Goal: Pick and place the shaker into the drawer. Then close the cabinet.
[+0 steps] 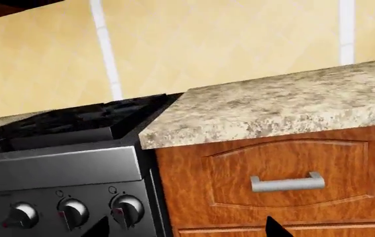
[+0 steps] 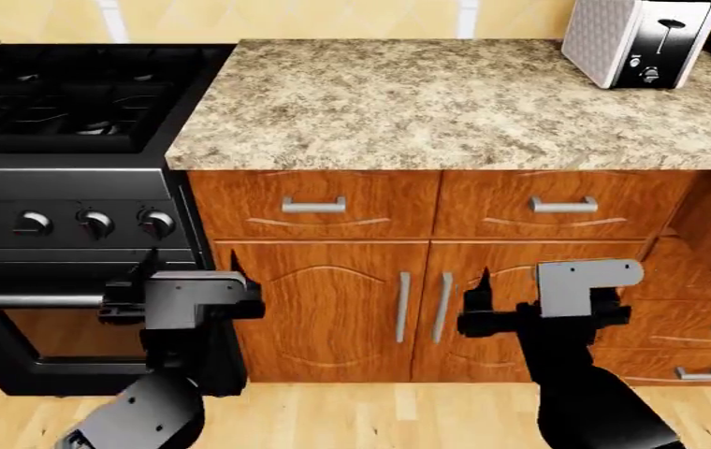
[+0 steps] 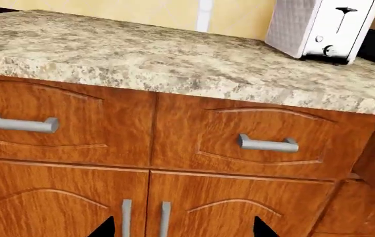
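Both grippers hang low before the glossy reddish-brown wooden cabinet [image 2: 430,271] with brushed-silver bar handles. The left gripper [image 2: 143,290] faces the black stove [image 2: 68,187]; its fingers' spacing cannot be told. The right gripper [image 2: 478,304] holds its dark fingers [image 3: 105,228] spread, empty. A white toaster [image 2: 640,39] stands on the speckled granite countertop [image 2: 456,103]. No shaker shows in any view.

Speckled beige granite worktop [image 2: 456,103] runs along a cream tiled wall [image 1: 207,44] with white grout lines. White toaster [image 2: 640,42] stands at worktop's back right corner. Black stove [image 2: 63,140] with silver knobs butts against worktop's left edge. Light wood plank floor [image 2: 369,416] below. Even, soft lighting, no harsh shadows.
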### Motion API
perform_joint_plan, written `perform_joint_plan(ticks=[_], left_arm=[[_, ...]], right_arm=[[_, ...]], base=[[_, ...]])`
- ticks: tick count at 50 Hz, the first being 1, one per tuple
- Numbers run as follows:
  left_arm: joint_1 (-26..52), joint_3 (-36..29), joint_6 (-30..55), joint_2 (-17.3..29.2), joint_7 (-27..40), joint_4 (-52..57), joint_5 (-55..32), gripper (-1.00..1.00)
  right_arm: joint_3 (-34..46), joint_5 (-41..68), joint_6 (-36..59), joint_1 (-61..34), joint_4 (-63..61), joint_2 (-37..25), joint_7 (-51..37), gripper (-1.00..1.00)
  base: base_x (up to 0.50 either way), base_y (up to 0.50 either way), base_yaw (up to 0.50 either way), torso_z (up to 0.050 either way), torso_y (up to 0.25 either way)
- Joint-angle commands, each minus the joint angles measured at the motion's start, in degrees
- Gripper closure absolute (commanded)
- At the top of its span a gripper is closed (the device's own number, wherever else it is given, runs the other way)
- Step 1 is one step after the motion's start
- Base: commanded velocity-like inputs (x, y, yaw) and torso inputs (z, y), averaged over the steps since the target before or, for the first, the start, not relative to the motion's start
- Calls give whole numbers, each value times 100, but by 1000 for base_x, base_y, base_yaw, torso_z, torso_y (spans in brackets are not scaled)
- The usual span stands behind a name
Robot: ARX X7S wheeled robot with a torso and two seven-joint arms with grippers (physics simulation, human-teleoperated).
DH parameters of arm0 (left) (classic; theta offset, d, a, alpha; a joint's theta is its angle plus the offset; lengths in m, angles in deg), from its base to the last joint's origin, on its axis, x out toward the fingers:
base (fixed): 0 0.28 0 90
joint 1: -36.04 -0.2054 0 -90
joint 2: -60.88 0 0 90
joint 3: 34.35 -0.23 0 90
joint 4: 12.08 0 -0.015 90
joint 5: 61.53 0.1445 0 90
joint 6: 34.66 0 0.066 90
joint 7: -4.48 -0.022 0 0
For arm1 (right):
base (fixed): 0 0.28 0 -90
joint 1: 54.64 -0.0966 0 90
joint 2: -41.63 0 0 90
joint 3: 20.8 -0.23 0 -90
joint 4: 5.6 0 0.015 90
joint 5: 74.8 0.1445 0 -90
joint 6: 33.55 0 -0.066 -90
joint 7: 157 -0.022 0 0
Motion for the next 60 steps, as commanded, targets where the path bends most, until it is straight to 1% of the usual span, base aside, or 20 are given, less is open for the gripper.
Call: perform_joint_plan(ticks=[1, 4, 6, 9, 16, 19, 22, 26, 35, 40, 49, 60], left_arm=[[1028, 606, 789, 2102, 38, 2788, -789, -100], [1619, 863, 1159, 2507, -115, 3038, -1014, -100], [2019, 1049, 1375, 2706, -232, 3091, -1166, -100], [2575, 1285, 1667, 2927, -438, 3117, -1333, -100], [3154, 1673, 1764, 3265, -690, 3130, -1522, -100], [3248, 1792, 1746, 3418, -728, 3183, -1603, -100], [3297, 1921, 1690, 3585, -703, 3261, -1697, -100], [3394, 2063, 1702, 3802, -712, 3415, -1856, -100], [3511, 2326, 1622, 4163, -662, 3619, -2086, -100], [3518, 2412, 1571, 4289, -578, 3769, -2153, -100], [3184, 2423, 1239, 4560, -391, 4033, -2287, -100], [3085, 2419, 1170, 4574, -372, 4122, -2306, -100]], right_arm=[[-1279, 1342, 3703, -1350, -3894, -1688, -462, -100], [-1321, 1653, 4351, -2348, -3847, -2036, -222, -100], [-1241, 1857, 4836, -3215, -3734, -2196, -70, -100], [-776, 1894, 5135, -4464, -3403, -2491, 188, -100], [501, 1729, 5287, -6780, -2808, -2782, 732, -100], [1197, 1504, 5170, -7764, -2402, -2862, 1064, -100], [1844, 1224, 4988, -8532, -1992, -2895, 1368, -100], [2402, 939, 4802, -9294, -1584, -2827, 1668, -100], [3079, 507, 4501, -10367, -950, -2751, 2152, -100], [3270, 370, 4465, -10784, -800, -2712, 2345, -100], [2992, 455, 4768, -10779, -918, -2650, 2257, -100], [2803, 521, 4894, -10678, -953, -2560, 2214, -100]], base=[[0, 0, 0, 0, 0], [0, 0, 0, 0, 0], [0, 0, 0, 0, 0], [0, 0, 0, 0, 0], [0, 0, 0, 0, 0], [0, 0, 0, 0, 0], [0, 0, 0, 0, 0], [0, 0, 0, 0, 0], [0, 0, 0, 0, 0], [3, 0, 0, 0, 0], [421, -65, 0, 0, 0], [500, -83, 0, 0, 0]])
